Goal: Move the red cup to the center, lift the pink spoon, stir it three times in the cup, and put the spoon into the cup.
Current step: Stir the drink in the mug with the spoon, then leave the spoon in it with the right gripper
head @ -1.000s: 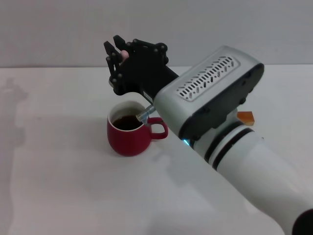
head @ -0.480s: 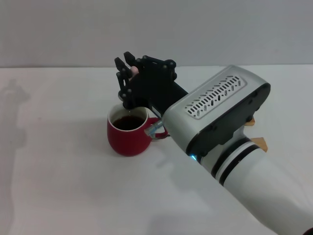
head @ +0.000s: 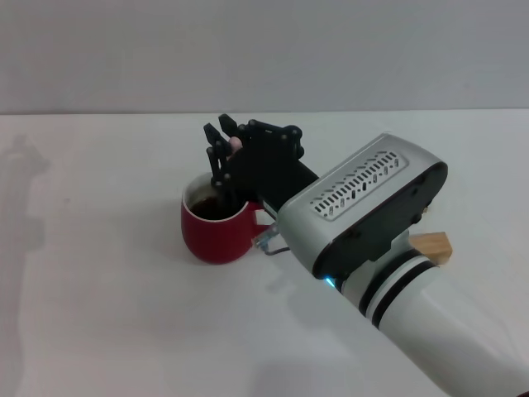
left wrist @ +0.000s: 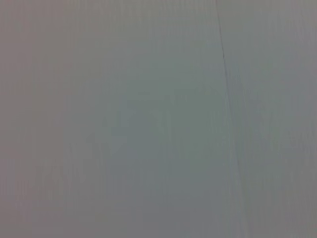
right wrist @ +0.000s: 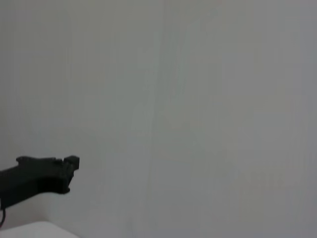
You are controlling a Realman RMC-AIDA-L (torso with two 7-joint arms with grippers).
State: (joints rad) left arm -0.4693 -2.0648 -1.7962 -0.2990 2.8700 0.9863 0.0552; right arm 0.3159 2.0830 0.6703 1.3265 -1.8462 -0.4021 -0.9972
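Note:
The red cup (head: pixel 213 236) stands on the white tabletop (head: pixel 116 298) left of the middle, dark liquid inside, its handle turned toward my right arm. Directly over its far rim, my right gripper (head: pixel 223 135) points about level and is shut on the pink spoon (head: pixel 236 142). Only the pale pink handle tip shows between the black fingers. A thin dark line runs down from it into the liquid; the spoon's bowl is hidden. The left gripper appears only in the right wrist view.
A wooden block (head: pixel 434 246) lies on the table right of the cup, partly behind my right forearm (head: pixel 372 223). A black part (right wrist: pixel 42 177) juts into the right wrist view before a plain wall. The left wrist view shows only wall.
My right gripper has shifted right and sunk toward the cup with the spoon. The forearm has swung lower, uncovering the wooden block further down. The cup has stayed put.

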